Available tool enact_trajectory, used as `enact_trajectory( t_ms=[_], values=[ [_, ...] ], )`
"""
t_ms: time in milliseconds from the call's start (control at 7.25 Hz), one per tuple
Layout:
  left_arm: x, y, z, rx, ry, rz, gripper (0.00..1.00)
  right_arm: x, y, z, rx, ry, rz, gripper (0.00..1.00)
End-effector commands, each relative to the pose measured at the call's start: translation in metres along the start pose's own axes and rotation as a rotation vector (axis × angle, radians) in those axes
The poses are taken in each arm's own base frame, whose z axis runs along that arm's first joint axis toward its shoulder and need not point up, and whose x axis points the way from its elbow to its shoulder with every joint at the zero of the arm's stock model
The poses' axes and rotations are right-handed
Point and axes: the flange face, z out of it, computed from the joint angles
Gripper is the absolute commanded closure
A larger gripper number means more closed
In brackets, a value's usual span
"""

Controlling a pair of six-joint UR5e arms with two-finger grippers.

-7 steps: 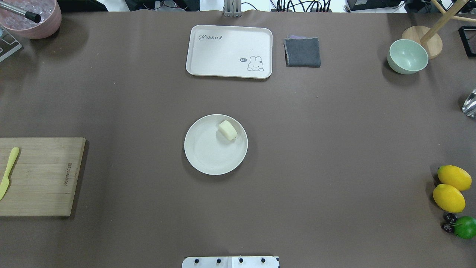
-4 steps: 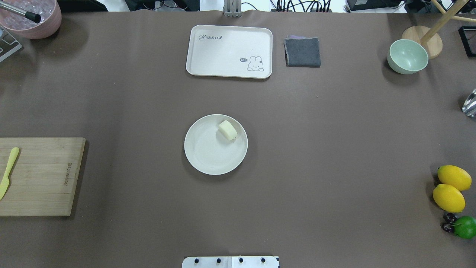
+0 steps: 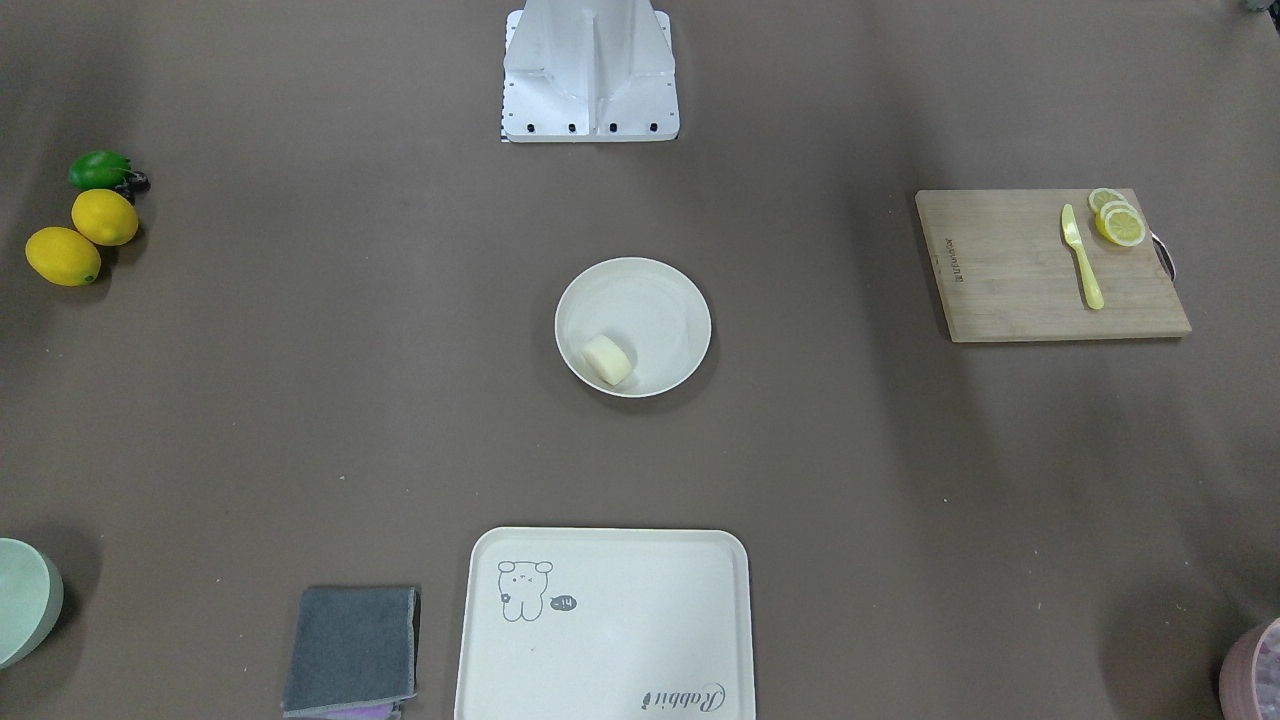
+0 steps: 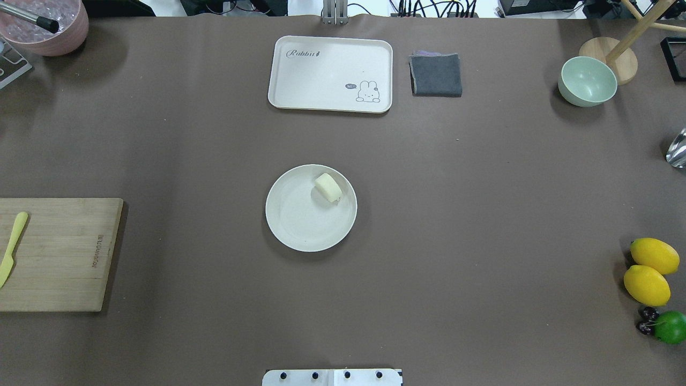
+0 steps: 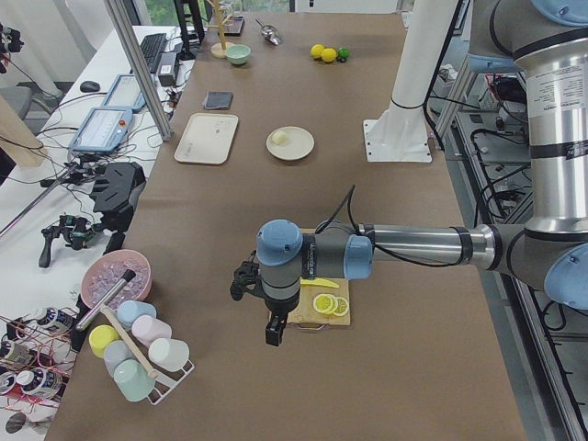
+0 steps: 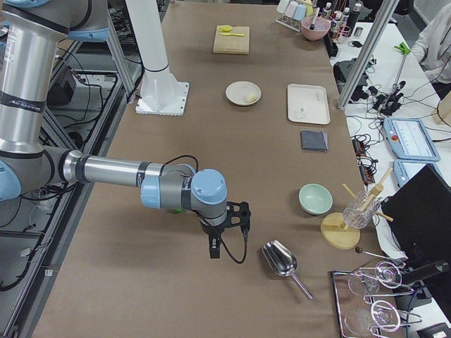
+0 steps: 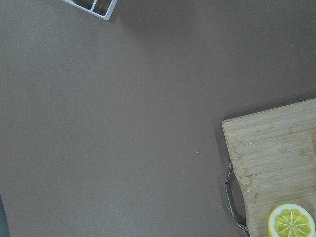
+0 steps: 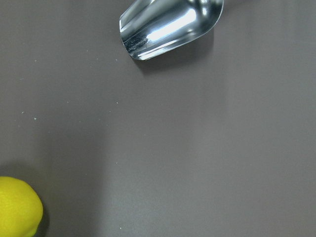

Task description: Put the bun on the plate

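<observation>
Bun (image 4: 328,187) lies on the plate (image 4: 300,230), inside the raised rim, on the side far from the robot and toward its right. The plate sits mid-bench, with no arm over it. On this evidence the placement appears complete.

Claw state: the left claw (image 5: 273,331) hangs above the near edge of the cutting board (image 4: 59,252); the right claw (image 6: 215,248) hangs near the metal scoop (image 6: 282,262) and the lemons (image 4: 651,271). Each claw shows in one side view only, so its opening cannot be told. Nothing is seen hanging from either claw.

Residual hazards:
- The bun is rounded and rests close to the rim, not at the centre. A knock to the plate or bench could roll it against or over the rim.
- A low arm sweep across mid-bench could strike the plate. Both arms are well apart from it, so the likelihood is judged low.

Surface: the bench (image 4: 482,187) carries a matte brown cover, flat and dry-looking. A cream tray (image 4: 329,72), a folded grey cloth (image 4: 435,75) and a green bowl (image 4: 587,81) line the far edge, well apart from the plate.

Room: desks with tablets and cables run along the operators' side.
</observation>
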Motion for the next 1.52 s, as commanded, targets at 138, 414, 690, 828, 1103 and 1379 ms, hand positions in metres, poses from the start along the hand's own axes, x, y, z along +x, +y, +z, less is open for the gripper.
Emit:
enact_trajectory(
  t_ms=[138,414,690,828,1103,1379],
  values=[
    [-0.0004,0.0009,-0.0001,0.000,-0.003,0.001,0.03,0.0038,0.0033,0.0074,-0.013,-0.025,0.019,0.00],
    [0.0040,0.0029,-0.0048,0.008,-0.005,0.010,0.02,0.0021,0.0046,0.0080,-0.013,-0.047,0.012,0.00],
    [0.0028,0.0042,-0.0041,0.006,-0.006,0.010,0.02,0.0021,0.0046,0.0080,-0.013,-0.047,0.012,0.00],
    [0.0035,0.0030,-0.0053,0.009,-0.007,0.013,0.02,0.0018,0.0046,0.0080,-0.012,-0.050,0.012,0.00],
    [0.0047,0.0010,-0.0065,0.012,-0.007,0.019,0.02,0.0012,0.0045,0.0080,-0.012,-0.056,0.012,0.00],
    [0.0045,0.0004,-0.0064,0.012,-0.007,0.019,0.02,0.0019,0.0042,0.0087,-0.013,-0.056,0.013,0.00]
  ],
)
